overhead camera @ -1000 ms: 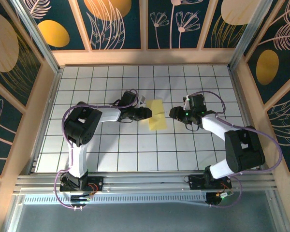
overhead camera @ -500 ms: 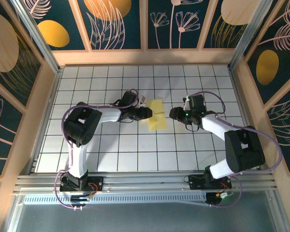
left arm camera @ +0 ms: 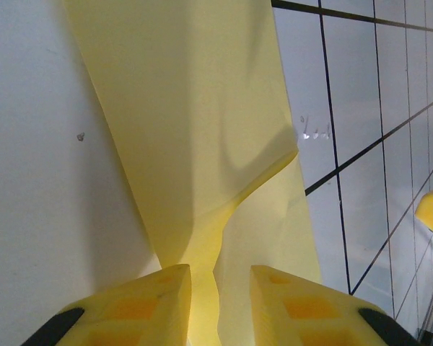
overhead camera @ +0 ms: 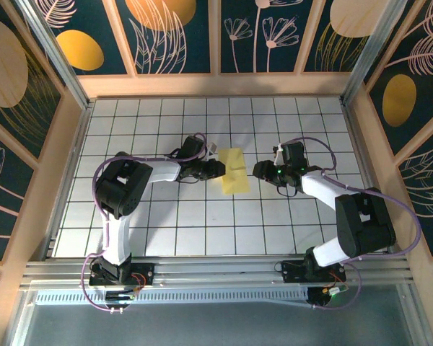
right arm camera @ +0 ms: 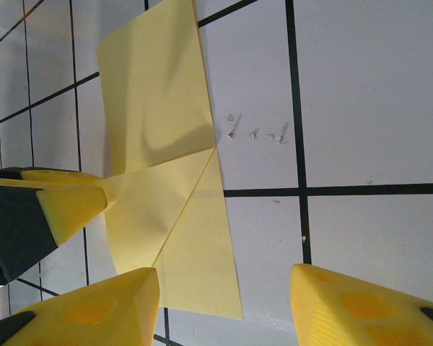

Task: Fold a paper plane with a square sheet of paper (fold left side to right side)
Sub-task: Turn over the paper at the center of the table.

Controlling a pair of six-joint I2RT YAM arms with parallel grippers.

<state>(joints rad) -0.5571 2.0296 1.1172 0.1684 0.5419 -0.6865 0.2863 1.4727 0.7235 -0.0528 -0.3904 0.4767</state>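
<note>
The left gripper (overhead camera: 216, 169) reached in from the left across the white gridded table (overhead camera: 166, 216), its arm bent back toward its base at the near edge. Its jaws stood narrow and were closing on the left edge of the yellow sheet of paper (overhead camera: 235, 171). In the left wrist view the yellow fingers (left arm camera: 141, 303) sat close on either side of a raised ridge of the sheet, which ran up between them and flattened out farther on. In the right wrist view the same fingertips were at the paper's edge, and the sheet rose in a small tent at that spot. The paper lay near the middle of the table between the two grippers. It was folded into a narrow strip running from far to near and tilted a little, and apart from the raised edge it lay flat on the tiles. In the right wrist view a fold line crossed its width about halfway along, level with the fingertips, and a diagonal crease ran from that line across the nearer half. A few small pale specks (right arm camera: 254, 135) lay on the tile just beside the paper's right edge. The right gripper (overhead camera: 258, 170) sat just right of the sheet, apart from it and facing the left one. Its jaws were spread wide and held nothing, and its fingers (right arm camera: 361, 310) framed the paper's near corner and bare tile.
</note>
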